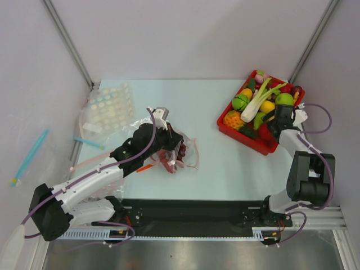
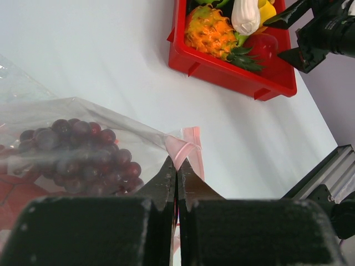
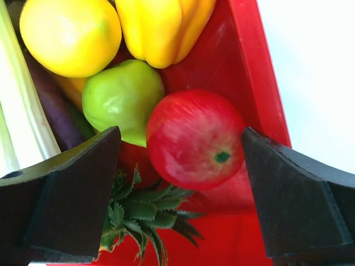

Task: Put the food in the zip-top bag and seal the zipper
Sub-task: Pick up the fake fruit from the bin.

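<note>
Left gripper (image 2: 177, 170): jaws are closing fully on a folded corner of the thin pale pink-red zipper strip (image 2: 187, 145), pinching it right at the fingertips and holding up the mouth edge of the clear crinkly plastic zip-top bag (image 2: 136, 132). The dark purple grape bunch (image 2: 83, 149) is lying inside the bag, just left of the jaws, and a glossy red form below it, probably the long red crayfish (image 2: 14, 197), is showing through the plastic. Right gripper (image 3: 180, 141): jaws are standing wide open, holding nothing and straddling the glossy red ball-like fruit (image 3: 194, 138), which is sitting between them in the red plastic bin (image 3: 252, 66). Step in hand, by judgement: fetching the last food while the mouth is being held. Next move calls for closing squarely on the round, slippery fruit, then carrying it to the held mouth.
</note>
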Robot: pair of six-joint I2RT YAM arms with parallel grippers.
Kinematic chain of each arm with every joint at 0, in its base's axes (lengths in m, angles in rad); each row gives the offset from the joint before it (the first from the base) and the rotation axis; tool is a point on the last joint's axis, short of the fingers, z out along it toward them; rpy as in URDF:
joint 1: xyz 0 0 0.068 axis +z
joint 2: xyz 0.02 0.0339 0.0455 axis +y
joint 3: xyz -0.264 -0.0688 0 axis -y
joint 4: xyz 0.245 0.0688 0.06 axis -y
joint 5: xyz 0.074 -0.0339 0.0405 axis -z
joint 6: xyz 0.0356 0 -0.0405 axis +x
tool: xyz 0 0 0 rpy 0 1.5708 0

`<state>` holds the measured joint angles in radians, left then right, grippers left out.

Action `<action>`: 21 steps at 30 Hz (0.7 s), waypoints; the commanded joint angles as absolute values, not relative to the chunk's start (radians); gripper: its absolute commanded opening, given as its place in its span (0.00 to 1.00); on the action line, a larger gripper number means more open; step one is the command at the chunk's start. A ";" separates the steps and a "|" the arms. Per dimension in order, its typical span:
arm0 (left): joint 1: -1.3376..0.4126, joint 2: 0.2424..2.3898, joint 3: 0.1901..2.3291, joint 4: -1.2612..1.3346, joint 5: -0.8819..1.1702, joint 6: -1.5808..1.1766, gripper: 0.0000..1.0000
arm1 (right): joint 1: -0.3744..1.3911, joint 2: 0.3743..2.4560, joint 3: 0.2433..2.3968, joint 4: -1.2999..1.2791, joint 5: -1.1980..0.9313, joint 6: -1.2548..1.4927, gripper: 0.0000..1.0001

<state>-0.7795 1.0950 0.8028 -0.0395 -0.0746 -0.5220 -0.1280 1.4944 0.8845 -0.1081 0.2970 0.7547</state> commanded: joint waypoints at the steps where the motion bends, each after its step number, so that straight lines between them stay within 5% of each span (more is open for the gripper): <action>1: -0.784 1.092 0.865 0.009 -0.063 -0.506 0.00 | -0.130 1.528 0.933 -0.135 0.317 0.738 0.95; 14: -0.784 1.083 0.865 0.009 -0.058 -0.508 0.00 | -0.138 1.591 0.928 -0.121 0.308 0.753 0.87; 21: -0.784 1.080 0.864 0.009 -0.058 -0.509 0.00 | -0.117 1.520 0.917 -0.164 0.311 0.726 0.99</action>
<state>-0.7795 1.0966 0.8066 -0.0422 -0.0734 -0.5220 -0.1257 1.5764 0.9218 -0.1154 0.2832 0.7452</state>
